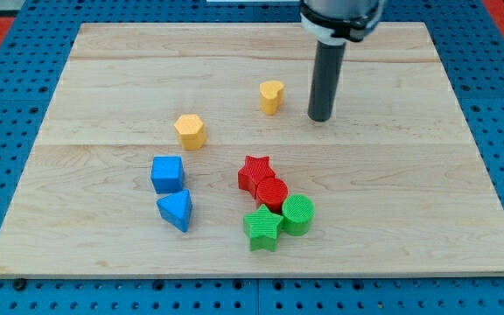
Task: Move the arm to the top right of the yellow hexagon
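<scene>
The yellow hexagon [190, 131] lies on the wooden board, left of the board's middle. My tip [320, 117] rests on the board well to the right of the hexagon and slightly higher in the view. A yellow heart-shaped block [271, 96] stands between them, just left of my tip and apart from it. The dark rod rises from the tip to the top edge of the view.
A blue cube [168, 174] and a blue triangle [176, 210] lie below the hexagon. A red star [255, 173], red cylinder [272, 192], green cylinder [297, 214] and green star [262, 228] cluster at lower centre. The wooden board [409, 175] sits on blue pegboard.
</scene>
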Robot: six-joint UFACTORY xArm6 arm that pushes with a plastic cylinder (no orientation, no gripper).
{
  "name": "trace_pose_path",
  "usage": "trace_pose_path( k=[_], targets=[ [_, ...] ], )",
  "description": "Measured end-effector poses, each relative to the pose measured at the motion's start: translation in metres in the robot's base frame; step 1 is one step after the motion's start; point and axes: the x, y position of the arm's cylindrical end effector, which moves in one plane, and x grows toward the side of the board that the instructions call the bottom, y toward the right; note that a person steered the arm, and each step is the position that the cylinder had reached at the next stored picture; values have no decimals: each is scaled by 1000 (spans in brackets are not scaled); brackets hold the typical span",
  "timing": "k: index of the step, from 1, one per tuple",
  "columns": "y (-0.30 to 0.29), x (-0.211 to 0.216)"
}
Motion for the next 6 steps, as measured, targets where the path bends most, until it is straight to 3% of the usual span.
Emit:
trace_pose_path(
  k=[2,3,4,5,6],
  targets=[
    [58,-11],
    [-3,-14],
    [-5,-51],
    [-47,-36],
    [-139,1]
  ],
)
